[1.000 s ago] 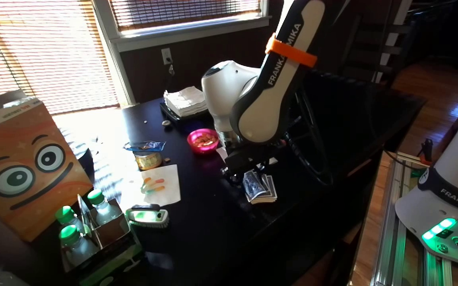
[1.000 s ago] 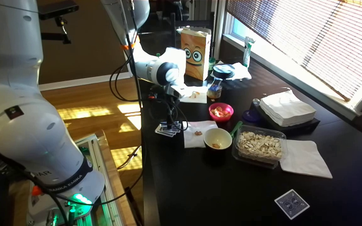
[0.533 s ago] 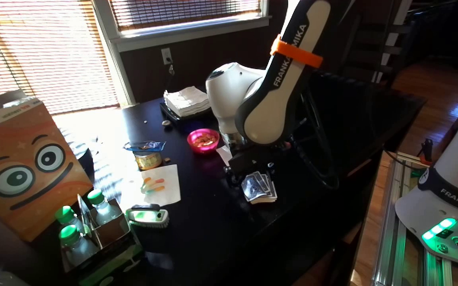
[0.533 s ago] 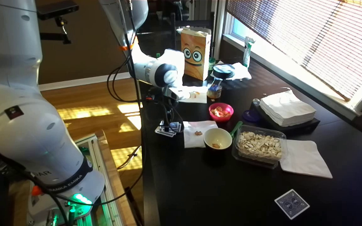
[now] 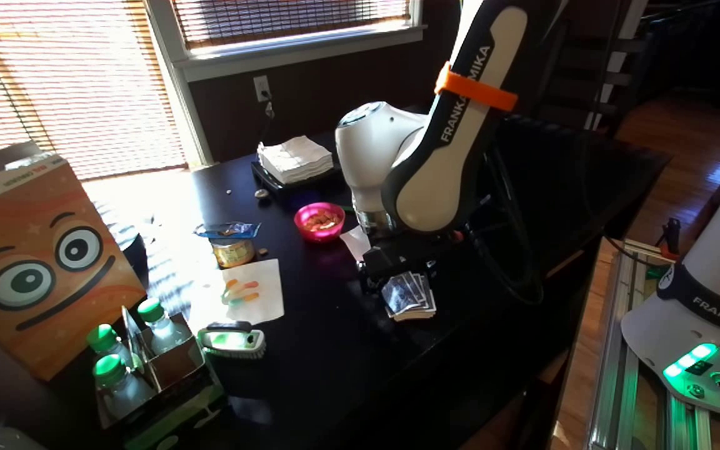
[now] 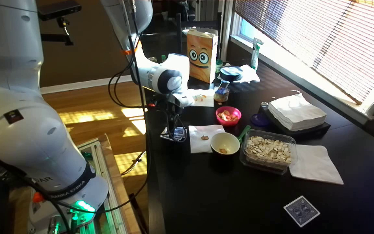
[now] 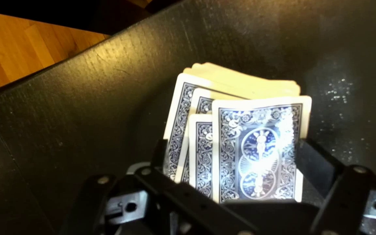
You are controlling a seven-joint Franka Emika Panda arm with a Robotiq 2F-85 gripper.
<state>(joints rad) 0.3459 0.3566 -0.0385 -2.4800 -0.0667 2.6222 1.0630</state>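
While the gripper (image 7: 233,150) stands wide, empty, a napkin (image 6: 201,145) flanks cards (image 7: 240,133) near the surface's edge (image 7: 83,54). Fingers (image 7: 318,164) mask card edges.

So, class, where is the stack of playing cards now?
In the wrist view, the stack of playing cards lies right of centre, flanked by the open tool; in an exterior view, it sits left of a white napkin.
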